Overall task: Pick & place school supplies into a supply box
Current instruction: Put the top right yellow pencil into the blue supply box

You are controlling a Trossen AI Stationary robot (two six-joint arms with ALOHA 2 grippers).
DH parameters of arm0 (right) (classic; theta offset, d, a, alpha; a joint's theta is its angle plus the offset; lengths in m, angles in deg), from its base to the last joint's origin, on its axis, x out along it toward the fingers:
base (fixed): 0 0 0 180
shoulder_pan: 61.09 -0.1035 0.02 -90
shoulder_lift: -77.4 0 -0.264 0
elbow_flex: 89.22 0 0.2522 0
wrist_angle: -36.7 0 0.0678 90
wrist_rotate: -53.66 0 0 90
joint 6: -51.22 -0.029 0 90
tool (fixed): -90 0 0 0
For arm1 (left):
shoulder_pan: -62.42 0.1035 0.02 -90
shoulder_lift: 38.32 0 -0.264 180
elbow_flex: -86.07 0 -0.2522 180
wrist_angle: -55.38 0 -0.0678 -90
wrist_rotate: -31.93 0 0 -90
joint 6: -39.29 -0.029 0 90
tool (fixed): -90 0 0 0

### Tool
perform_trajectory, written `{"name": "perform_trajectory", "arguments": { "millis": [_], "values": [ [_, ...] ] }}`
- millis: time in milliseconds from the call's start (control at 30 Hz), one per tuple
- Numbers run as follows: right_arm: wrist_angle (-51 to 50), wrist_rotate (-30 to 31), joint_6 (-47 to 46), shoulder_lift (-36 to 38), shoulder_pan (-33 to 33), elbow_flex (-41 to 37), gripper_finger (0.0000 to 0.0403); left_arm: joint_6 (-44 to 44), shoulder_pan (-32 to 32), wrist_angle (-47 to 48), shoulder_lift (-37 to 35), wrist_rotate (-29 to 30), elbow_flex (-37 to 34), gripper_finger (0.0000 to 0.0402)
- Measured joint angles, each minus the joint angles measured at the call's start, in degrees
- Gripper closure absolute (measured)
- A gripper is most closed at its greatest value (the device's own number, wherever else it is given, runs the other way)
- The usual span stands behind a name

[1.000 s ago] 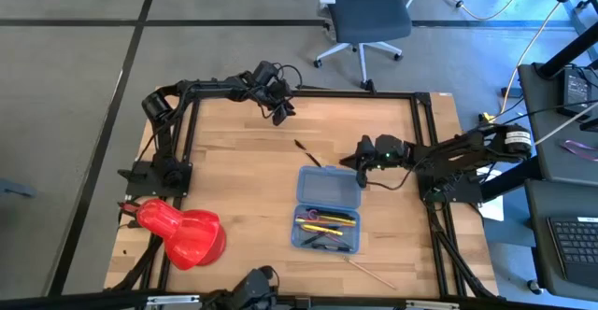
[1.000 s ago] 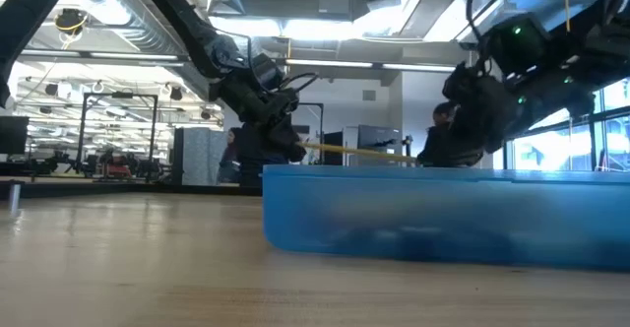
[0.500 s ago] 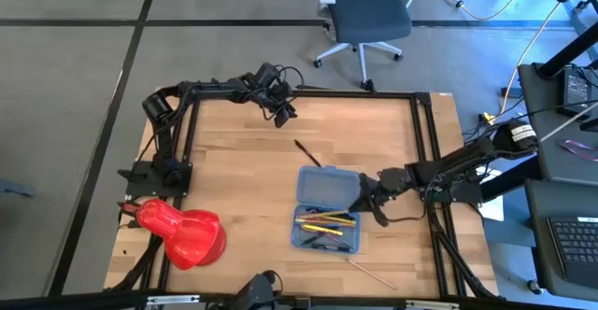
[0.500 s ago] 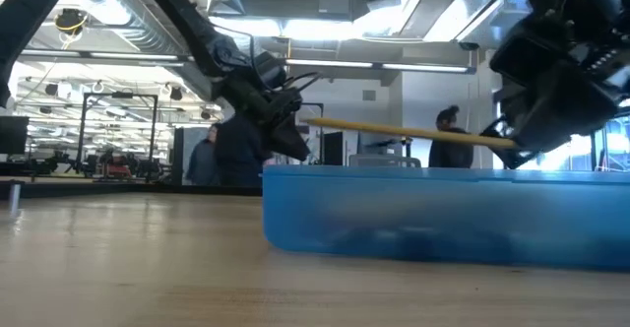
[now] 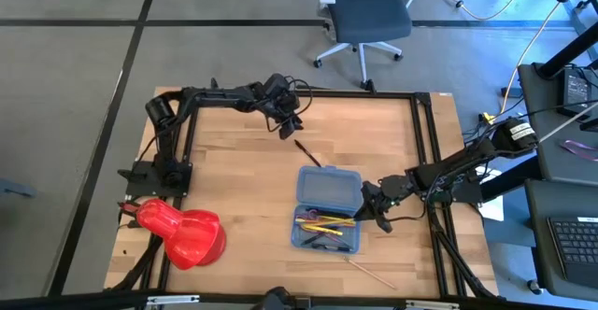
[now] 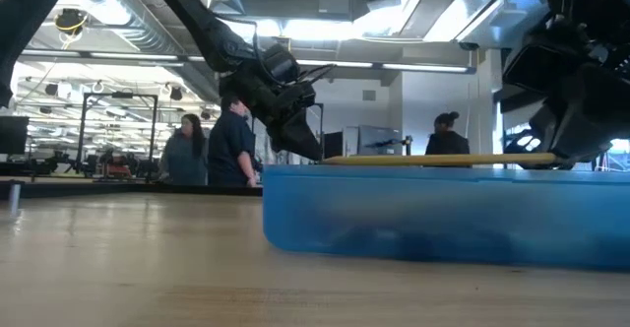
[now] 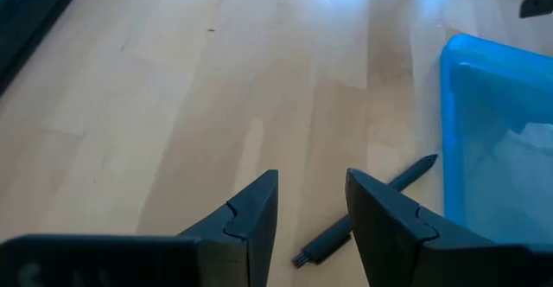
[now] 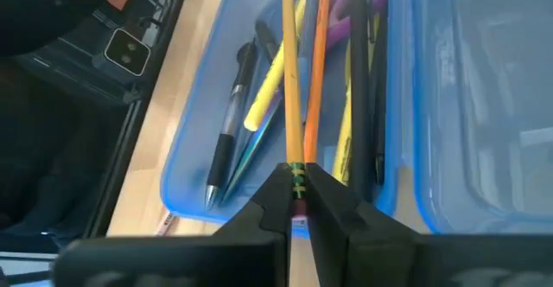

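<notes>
The right claw is clamped on a yellow pencil, held level over the open blue box at mid-bench, where other pens lie. The left claw hangs with fingers apart above a dark pen lying on the bench just beside the box.

The right tool hangs at the blue box's far right end, closed on the end of a yellow pencil. From the tool, the pencil runs level just above the box rim. The left tool hangs beyond the pencil's free end, behind the box's other corner. The box sits on the wooden counter. Three people stand in the room behind the tools.
</notes>
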Motion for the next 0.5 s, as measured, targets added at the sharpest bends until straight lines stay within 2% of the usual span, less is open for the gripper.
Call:
{"name": "perform_trajectory", "arguments": {
  "millis": [167,500],
  "values": [
    [0.0,2.9,-1.0,-0.3,-0.5,0.0,0.0376,-0.1,-1.3,0.0,0.0,0.1,0.0,0.0272],
    [0.1,3.1,-3.3,-0.5,-0.5,0.1,0.0375,0.0,-2.1,0.0,0.0,0.1,0.0,0.0272]
  ]
}}
